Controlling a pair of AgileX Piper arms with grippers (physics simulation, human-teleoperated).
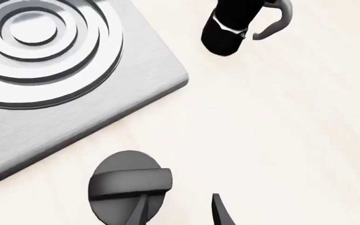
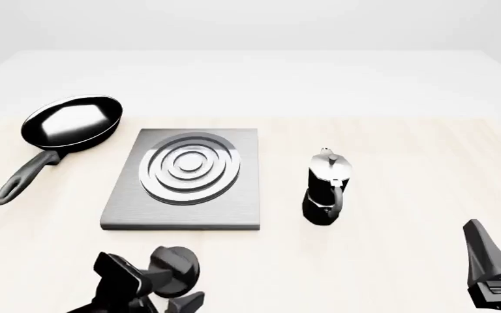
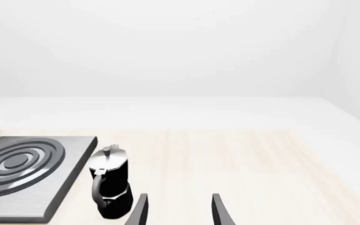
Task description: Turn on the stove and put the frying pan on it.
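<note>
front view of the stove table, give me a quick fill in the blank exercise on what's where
1. The round glossy black frying pan lies on the table to the ____ of the flat grey metal stove slab.
2. The silver burner rings have ____ resting on them.
3. The black-and-silver moka pot stands to the ____ of the slab.
4. The left gripper is at the small black ridged ____.

Missing words: left; nothing; right; knob

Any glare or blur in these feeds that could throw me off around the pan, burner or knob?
Front view: sharp; a bright white reflection fills the frying pan, hiding its floor. Left wrist view: glare whitens the stove rings; the knob is crisp, with the left pincer cropped. Right wrist view: evenly lit, faint shadows.
</note>
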